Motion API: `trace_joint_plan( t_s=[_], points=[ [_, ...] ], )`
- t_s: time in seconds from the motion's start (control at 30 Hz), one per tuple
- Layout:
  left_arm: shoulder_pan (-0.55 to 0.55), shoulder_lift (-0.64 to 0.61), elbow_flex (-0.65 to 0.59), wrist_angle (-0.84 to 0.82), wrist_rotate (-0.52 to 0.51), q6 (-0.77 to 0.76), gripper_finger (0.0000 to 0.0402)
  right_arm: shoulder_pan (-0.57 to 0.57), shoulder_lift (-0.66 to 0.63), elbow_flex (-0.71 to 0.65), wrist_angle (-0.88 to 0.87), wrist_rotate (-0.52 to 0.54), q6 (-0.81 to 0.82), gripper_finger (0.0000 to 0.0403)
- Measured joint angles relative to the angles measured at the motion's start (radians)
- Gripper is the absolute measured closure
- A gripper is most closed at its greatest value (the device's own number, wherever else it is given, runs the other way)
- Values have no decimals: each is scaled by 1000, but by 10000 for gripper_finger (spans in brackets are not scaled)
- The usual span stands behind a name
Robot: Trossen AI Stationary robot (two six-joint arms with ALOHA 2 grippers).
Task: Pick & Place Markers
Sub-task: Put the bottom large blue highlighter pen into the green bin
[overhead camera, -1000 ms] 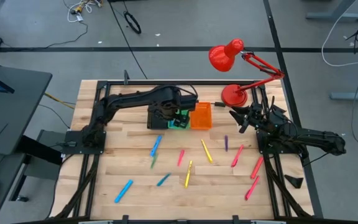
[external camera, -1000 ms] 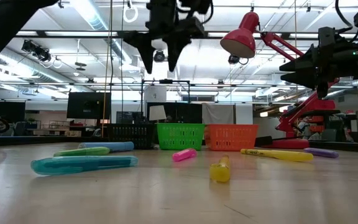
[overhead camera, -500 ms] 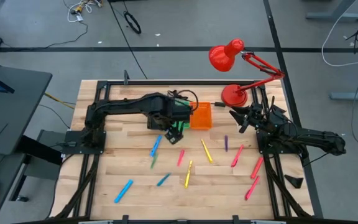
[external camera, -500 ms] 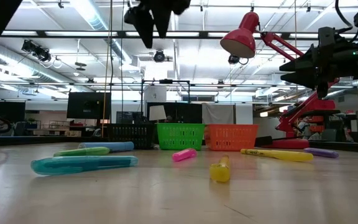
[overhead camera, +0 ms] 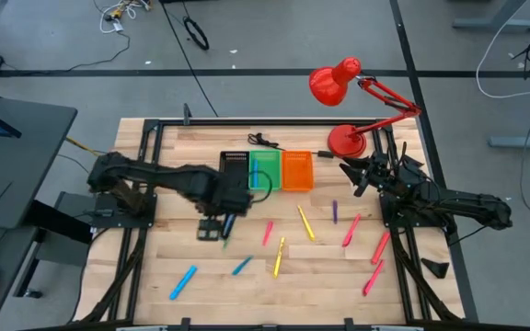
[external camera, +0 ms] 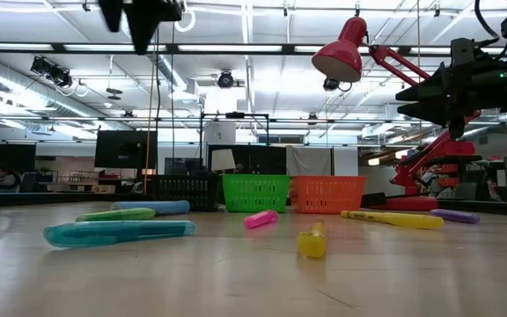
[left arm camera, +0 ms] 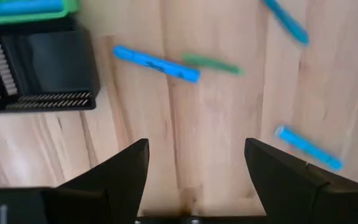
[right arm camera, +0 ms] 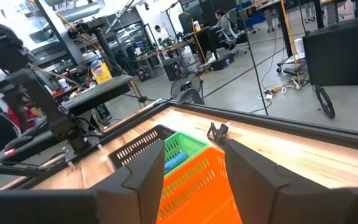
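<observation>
Markers (overhead camera: 305,223): lying scattered on table (overhead camera: 329,276); one blue in green bin (overhead camera: 264,169).
Left end effector (overhead camera: 212,229): having left bins, hovering partly open, empty, over blue marker (left arm camera: 156,63).
Right end effector (overhead camera: 351,176): waiting partly open, empty.

We see a pale, planked wooden tabletop (overhead camera: 339,267) with visible grain and a smooth, faintly sheened finish. The short stick-like plastic markers (external camera: 118,232) look smooth and slightly translucent; we note glossy highlights on the light-blue one. The rectangular black slotted bin (left arm camera: 39,71), green mesh bin (external camera: 255,192) and orange mesh bin (external camera: 327,194) look like moulded plastic, matt. The red desk lamp (overhead camera: 335,81) shows a glossy painted shade. The dark gripper fingers (left arm camera: 120,174) look matt.
</observation>
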Motion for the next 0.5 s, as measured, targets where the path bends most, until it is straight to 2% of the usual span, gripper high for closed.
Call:
trace_joint_plan(
  t_s=[0.13, 0.3, 0.5],
  points=[
    [-76, -76, -114, 22, -37, 129, 133, 0, 0, 0, 0, 0, 0, 233],
    [-172, -161, -247, 68, -35, 332, 133, 0, 0, 0, 0, 0, 0, 233],
    [-291, -263, -374, 143, 5, 725, 133, 0, 0, 0, 0, 0, 0, 233]
  ],
)
